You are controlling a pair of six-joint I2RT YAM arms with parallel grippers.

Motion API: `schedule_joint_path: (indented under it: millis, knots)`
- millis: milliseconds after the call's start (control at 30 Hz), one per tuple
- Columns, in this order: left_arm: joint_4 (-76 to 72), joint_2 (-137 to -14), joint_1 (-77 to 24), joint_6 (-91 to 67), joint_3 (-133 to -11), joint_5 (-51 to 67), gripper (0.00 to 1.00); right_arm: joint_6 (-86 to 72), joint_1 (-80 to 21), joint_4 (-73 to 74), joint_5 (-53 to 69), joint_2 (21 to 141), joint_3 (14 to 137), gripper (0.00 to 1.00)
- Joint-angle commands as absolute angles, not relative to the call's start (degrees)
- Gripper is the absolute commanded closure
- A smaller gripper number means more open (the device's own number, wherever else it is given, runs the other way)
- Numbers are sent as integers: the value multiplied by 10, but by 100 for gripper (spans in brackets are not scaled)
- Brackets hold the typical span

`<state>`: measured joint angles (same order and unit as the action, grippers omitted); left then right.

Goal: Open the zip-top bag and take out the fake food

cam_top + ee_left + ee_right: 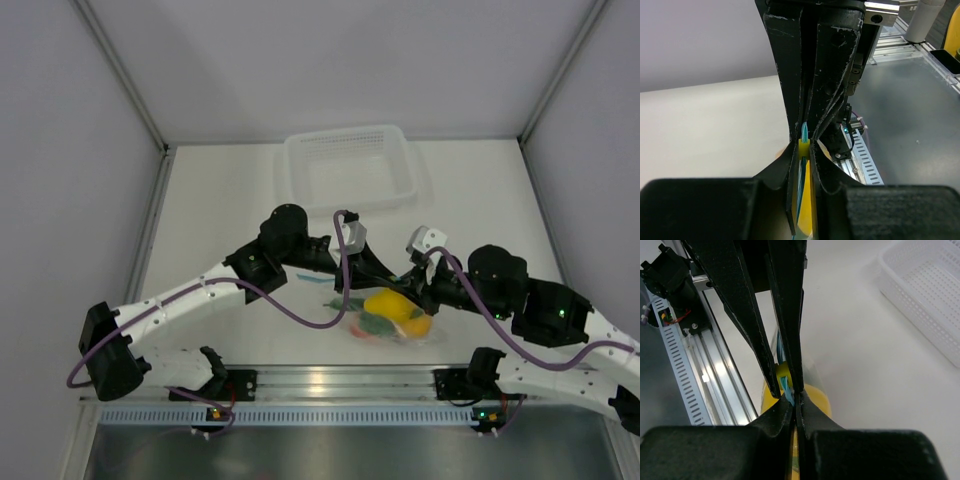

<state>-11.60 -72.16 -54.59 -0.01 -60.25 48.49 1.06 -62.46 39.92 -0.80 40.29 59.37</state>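
Left gripper (802, 150): jaws nearly together, nipping the light blue zip strip (804, 131). Yellow shows in the gap with it; can't tell if that's food or part of the bag.

Right gripper (792, 399): clenched hard on the same strip from the opposite side, tips almost nose to nose with the left's.

Zip-top bag (425, 338): held up off the table (220, 220) near the front rail, between the 2 arms, mouth edge pulled up to the grippers. Looks closed. Fake food (397, 308) all inside: yellow pepper on top, green and orange-red bits under it. White basket (350, 170) sits well apart at the far side.

Step, my read: both pinches are set, opening pull not yet done.

Next move needs the 2 grippers drawn apart across the strip, not along it, with both pinches kept firm. Open question: neither wrist view shows whether each gripper has its own lip. If both have the whole strip, the pull just drags the bag.
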Motion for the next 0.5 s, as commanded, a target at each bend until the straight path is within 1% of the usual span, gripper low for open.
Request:
schedule_joint_path:
  millis: [0, 33, 267, 467]
  knots:
    - [-150, -709, -550, 9, -610, 490, 96, 15, -633, 388, -13, 405, 611, 100]
    - [-150, -709, -550, 9, -609, 489, 100, 15, -633, 387, -12, 405, 610, 100]
    - [-150, -704, -549, 29, -587, 483, 100, 13, -633, 374, -23, 383, 606, 100]
    - [-109, -701, -548, 79, -559, 421, 100, 16, -633, 378, -41, 349, 608, 100]
